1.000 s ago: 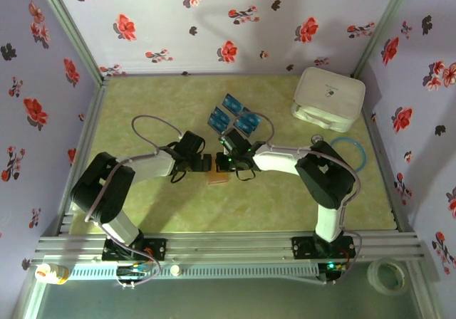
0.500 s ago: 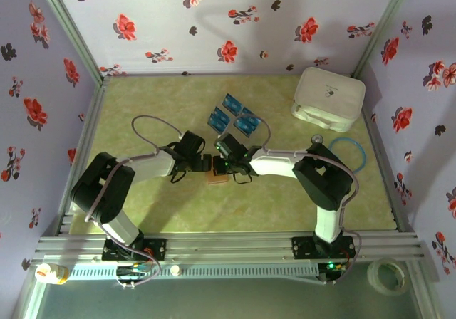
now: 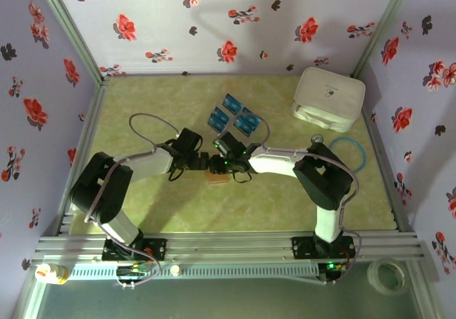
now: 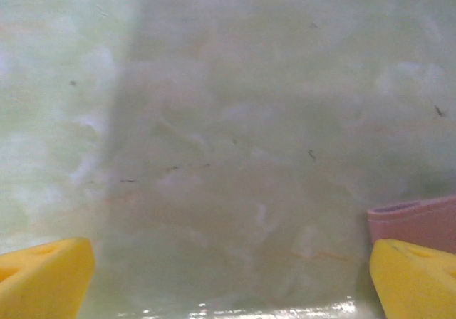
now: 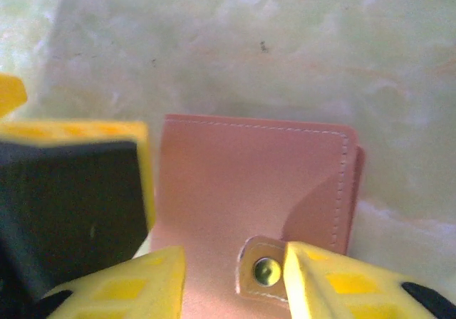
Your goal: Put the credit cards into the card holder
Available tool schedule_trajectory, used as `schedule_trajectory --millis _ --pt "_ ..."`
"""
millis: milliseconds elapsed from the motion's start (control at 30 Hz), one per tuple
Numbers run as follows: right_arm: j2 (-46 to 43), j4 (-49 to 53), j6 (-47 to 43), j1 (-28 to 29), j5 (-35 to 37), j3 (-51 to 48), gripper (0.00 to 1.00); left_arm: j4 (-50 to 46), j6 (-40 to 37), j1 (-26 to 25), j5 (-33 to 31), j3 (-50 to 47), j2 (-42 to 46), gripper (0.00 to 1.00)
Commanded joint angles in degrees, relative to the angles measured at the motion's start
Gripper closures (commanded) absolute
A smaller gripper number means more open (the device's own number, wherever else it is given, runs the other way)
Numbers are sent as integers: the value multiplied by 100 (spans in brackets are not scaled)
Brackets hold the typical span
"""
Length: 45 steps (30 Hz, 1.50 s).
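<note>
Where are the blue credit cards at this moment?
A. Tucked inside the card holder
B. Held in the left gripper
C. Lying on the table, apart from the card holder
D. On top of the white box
C: the credit cards lie clustered on the green table, beyond the card holder and clear of it.

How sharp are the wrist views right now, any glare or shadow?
Left wrist: soft table, broad shadow across it, glare strip along the bottom edge. Right wrist: card holder in focus, stitching and snap readable; near yellow fingers softer.
</note>
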State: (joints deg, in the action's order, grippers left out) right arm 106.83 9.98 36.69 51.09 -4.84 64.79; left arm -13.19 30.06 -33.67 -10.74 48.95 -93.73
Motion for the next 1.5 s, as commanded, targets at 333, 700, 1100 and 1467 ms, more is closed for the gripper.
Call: schedule_trajectory --millis 333,700,1100,1467 --pt "-1502 843 -547 -378 1 581 1 -523 -311 1151 -109 1538 866 0" --pt "-3387 -30 -2190 -1792 2755 -443 1 2386 -2247 1319 -2061 79 2238 0" --pt "-2912 -1826 -3004 -3587 3955 -1977 1 3894 -3181 2308 -2134 -1970 2459 0" --pt "-2606 -4185 -3954 -4090 2957 -3249 1 5819 -2909 2777 -1239 -2806 1530 0"
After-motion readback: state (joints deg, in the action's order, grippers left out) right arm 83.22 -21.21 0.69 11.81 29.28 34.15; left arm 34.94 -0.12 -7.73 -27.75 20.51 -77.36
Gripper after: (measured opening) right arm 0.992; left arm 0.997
